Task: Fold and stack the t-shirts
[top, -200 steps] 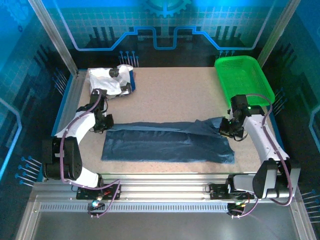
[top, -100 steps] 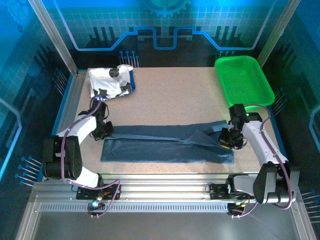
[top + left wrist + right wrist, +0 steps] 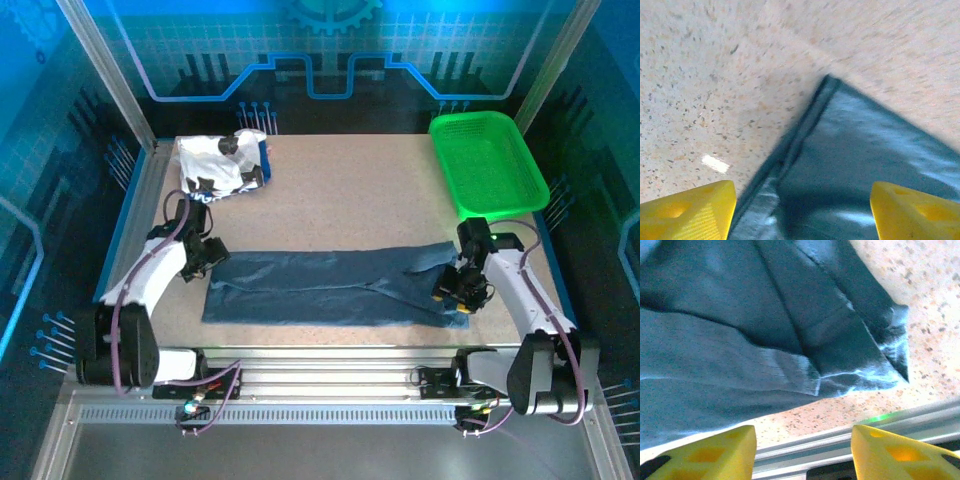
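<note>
Slate-blue cloth t-shirt (image 3: 335, 290) lay mid-frame, part-folded into a strip; white printed t-shirt (image 3: 220, 165) sat crumpled upper left, nothing stacked; left gripper (image 3: 800, 210), right gripper (image 3: 802, 452) gaped wide, empty.

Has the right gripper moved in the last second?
Yes. The right gripper has come toward the near rail, away from the green basket.

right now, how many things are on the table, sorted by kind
t-shirts: 2 (dark slate-blue cloth t-shirt laid out near the front edge; white cloth t-shirt with black-and-blue print bunched at the far left corner)
baskets: 1 (bright green plastic mesh basket at the far right corner)
total: 3
</note>
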Tool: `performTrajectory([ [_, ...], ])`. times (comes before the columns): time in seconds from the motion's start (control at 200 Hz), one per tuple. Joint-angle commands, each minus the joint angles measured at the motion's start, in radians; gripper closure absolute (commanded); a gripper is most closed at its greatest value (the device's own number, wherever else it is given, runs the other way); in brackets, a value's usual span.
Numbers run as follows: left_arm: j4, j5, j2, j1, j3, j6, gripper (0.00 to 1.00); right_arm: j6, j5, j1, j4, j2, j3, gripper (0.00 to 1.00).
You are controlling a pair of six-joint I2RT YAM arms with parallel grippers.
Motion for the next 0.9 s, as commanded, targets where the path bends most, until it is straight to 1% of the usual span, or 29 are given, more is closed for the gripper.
performTrajectory([
  [0.0, 0.059, -0.033, -0.082, -0.081, 0.059, -0.018, 0.21, -0.076, -0.098, 0.009, 0.079, -0.011, 0.089, 0.41],
  [0.03, 0.084, -0.017, -0.082, -0.096, 0.071, -0.016, 0.20, -0.105, -0.132, 0.014, 0.111, 0.002, 0.106, 0.40],
  [0.055, 0.105, 0.017, -0.074, -0.100, 0.079, -0.019, 0.20, -0.132, -0.170, 0.018, 0.141, 0.019, 0.117, 0.38],
  [0.115, 0.144, 0.111, -0.036, -0.105, 0.102, -0.029, 0.20, -0.182, -0.239, 0.021, 0.176, 0.094, 0.160, 0.38],
  [0.18, 0.180, 0.166, 0.017, -0.128, 0.120, -0.029, 0.20, -0.241, -0.315, 0.045, 0.224, 0.182, 0.203, 0.38],
  [0.245, 0.217, 0.219, 0.071, -0.155, 0.126, -0.026, 0.21, -0.293, -0.321, 0.085, 0.246, 0.271, 0.248, 0.40],
  [0.33, 0.280, 0.304, 0.127, -0.169, 0.107, -0.052, 0.22, -0.353, -0.318, 0.130, 0.248, 0.383, 0.308, 0.42],
  [0.395, 0.304, 0.325, 0.148, -0.179, 0.093, -0.069, 0.22, -0.379, -0.311, 0.152, 0.249, 0.443, 0.337, 0.44],
  [0.465, 0.324, 0.338, 0.154, -0.192, 0.075, -0.077, 0.22, -0.396, -0.289, 0.182, 0.260, 0.484, 0.356, 0.44],
  [0.6, 0.333, 0.349, 0.128, -0.225, 0.056, -0.053, 0.21, -0.438, -0.260, 0.237, 0.245, 0.540, 0.385, 0.47],
  [0.7, 0.338, 0.352, 0.095, -0.239, 0.039, -0.040, 0.21, -0.453, -0.220, 0.266, 0.225, 0.553, 0.374, 0.49],
  [0.89, 0.333, 0.332, 0.048, -0.261, 0.024, -0.027, 0.20, -0.441, -0.134, 0.274, 0.229, 0.555, 0.335, 0.51],
])
